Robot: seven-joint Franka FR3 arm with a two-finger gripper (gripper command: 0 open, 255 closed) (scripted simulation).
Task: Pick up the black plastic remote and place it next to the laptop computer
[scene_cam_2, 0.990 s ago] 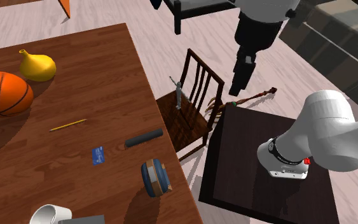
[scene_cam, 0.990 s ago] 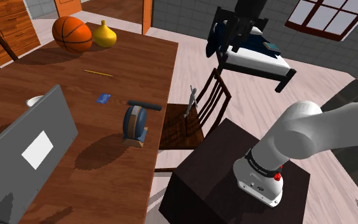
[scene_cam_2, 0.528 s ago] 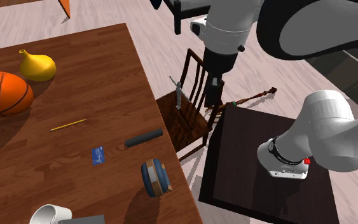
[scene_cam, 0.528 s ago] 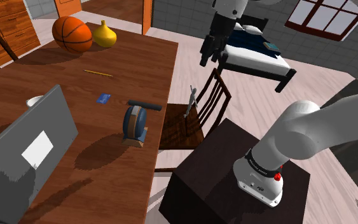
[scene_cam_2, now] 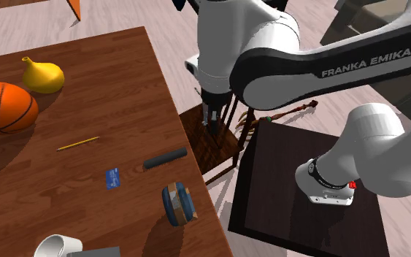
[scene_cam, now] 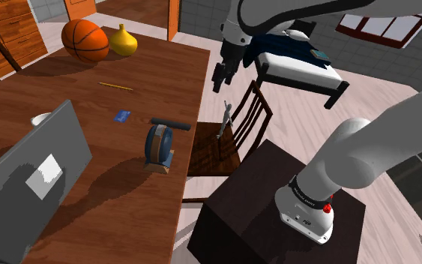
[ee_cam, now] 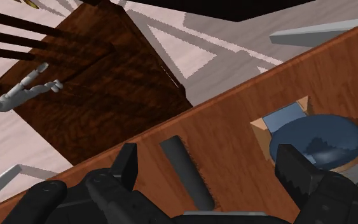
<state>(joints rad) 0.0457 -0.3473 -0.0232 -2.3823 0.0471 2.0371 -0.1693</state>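
In the shoulder view the tool (scene_cam: pixel 222 75) hangs above the gap between the desk's (scene_cam: pixel 67 82) right edge and the chair (scene_cam: pixel 209 154). The dark grey remote (scene_cam: pixel 170 124) lies on the desk, nearer and to the left of the tool. The laptop (scene_cam: pixel 29 172) stands far left.

In the second exterior view the tool (scene_cam_2: pixel 212 120) hovers over the chair seat, with the remote (scene_cam_2: pixel 165 158) well apart by the desk edge.

In the wrist view the fingers (ee_cam: pixel 125 167) stand wide. The remote (ee_cam: pixel 185 172) lies between them on the desk below, untouched.

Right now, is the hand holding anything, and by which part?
Nothing is held: the hand is open, its fingers apart, and the dark remote lies untouched on the table.
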